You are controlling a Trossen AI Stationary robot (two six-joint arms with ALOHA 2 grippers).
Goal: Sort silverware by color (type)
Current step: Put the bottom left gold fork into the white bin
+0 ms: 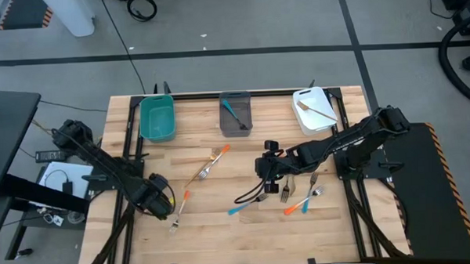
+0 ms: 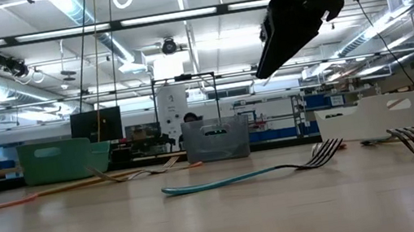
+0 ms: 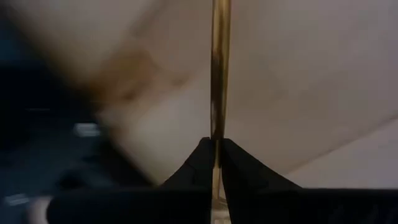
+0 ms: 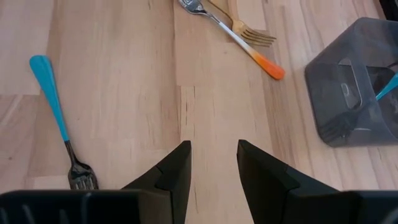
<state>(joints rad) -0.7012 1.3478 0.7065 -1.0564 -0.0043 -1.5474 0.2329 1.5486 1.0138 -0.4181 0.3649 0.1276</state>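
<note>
The fork I'm working on (image 1: 180, 209) is a golden one; another lies at the lower left of the high view, orange handle toward the table's middle, silvery tines toward the near edge. My left claw (image 1: 164, 202) has pinched shut on the golden one, and the left wrist view shows only a thin golden-looking shaft (image 3: 219, 81) caught between the two dark fingertips (image 3: 200, 163). My worry is how little is held: a handle this slim, gripped edge-on, could swivel or slip out as I lift, and it might drop short of a bin. The other forks are just as thin, with blue, orange or tan handles. A blue one (image 1: 248, 204) lies low and centre, and an orange-and-tan pair (image 1: 209, 163) sits crossed at mid-table; crossed forks could drag each other if I grab one. More forks cluster at lower right (image 1: 306, 194). My right claw (image 1: 269, 178) hangs over the middle with its fingers held apart and empty. The teal bin (image 1: 157, 117), grey bin (image 1: 235, 114) and white bin (image 1: 313, 109) line the top of the table (image 1: 223, 238).
</note>
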